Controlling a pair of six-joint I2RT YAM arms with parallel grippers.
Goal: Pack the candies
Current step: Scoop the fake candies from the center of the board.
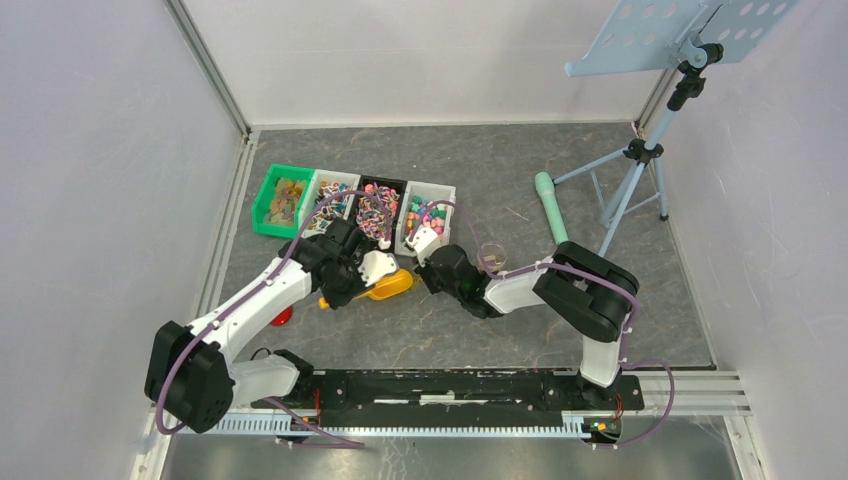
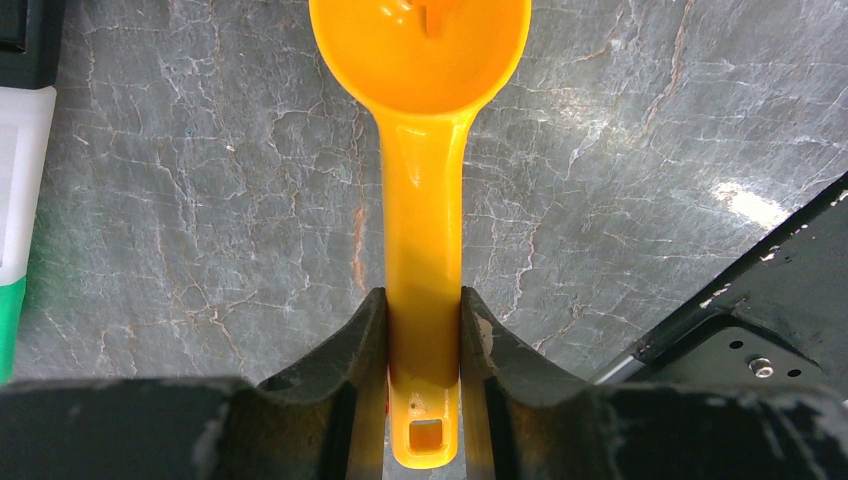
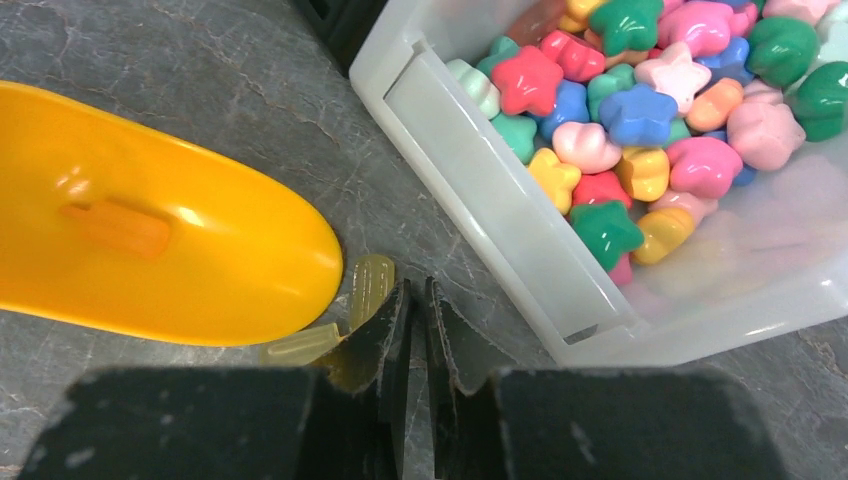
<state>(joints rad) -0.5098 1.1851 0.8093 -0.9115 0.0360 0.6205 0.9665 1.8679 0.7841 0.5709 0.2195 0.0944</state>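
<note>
My left gripper (image 2: 424,300) is shut on the handle of the orange scoop (image 2: 423,180), whose bowl (image 2: 420,40) points away over the grey table. In the top view the left gripper (image 1: 362,272) holds the scoop (image 1: 392,286) in front of the bins. My right gripper (image 3: 417,292) is shut and empty, low over the table beside the scoop's bowl (image 3: 150,260). Two pale yellow gummy candies (image 3: 369,288) lie on the table next to its left finger. Multicoloured candies (image 3: 640,110) fill the white bin (image 3: 480,190) just right of it.
Four bins stand in a row at the back: green (image 1: 283,200), white (image 1: 333,198), black (image 1: 378,208), white (image 1: 426,215). A small clear cup (image 1: 492,257) is right of the right gripper (image 1: 432,268). A red lid (image 1: 282,317), a teal cylinder (image 1: 550,205) and a stand (image 1: 640,150) are around.
</note>
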